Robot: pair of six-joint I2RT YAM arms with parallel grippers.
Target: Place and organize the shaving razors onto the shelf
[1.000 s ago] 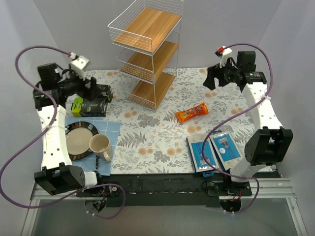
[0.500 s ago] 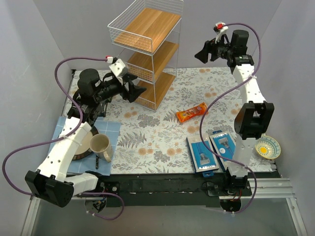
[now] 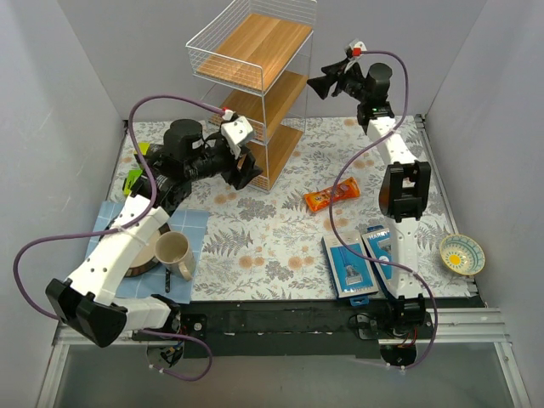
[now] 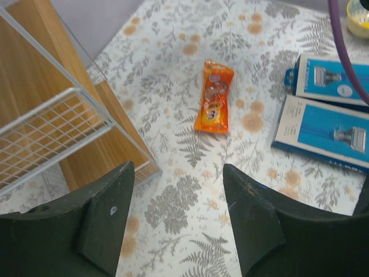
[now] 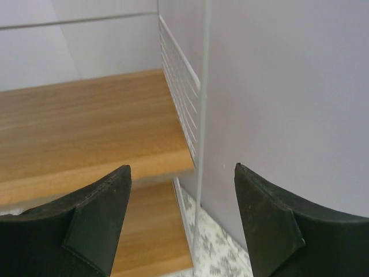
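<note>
Blue shaving razors [image 3: 351, 270], two packs side by side, lie on the floral cloth [image 3: 255, 242], well apart from the shelf [image 3: 259, 47]; your left gripper [image 4: 176, 173] and right gripper [image 5: 181, 170] both gape empty, seemingly near its tiers

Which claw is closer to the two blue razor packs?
Left. The left claw hangs high by the shelf, left of the razor packs; the right claw is lower beside the shelf, farther back.
</note>
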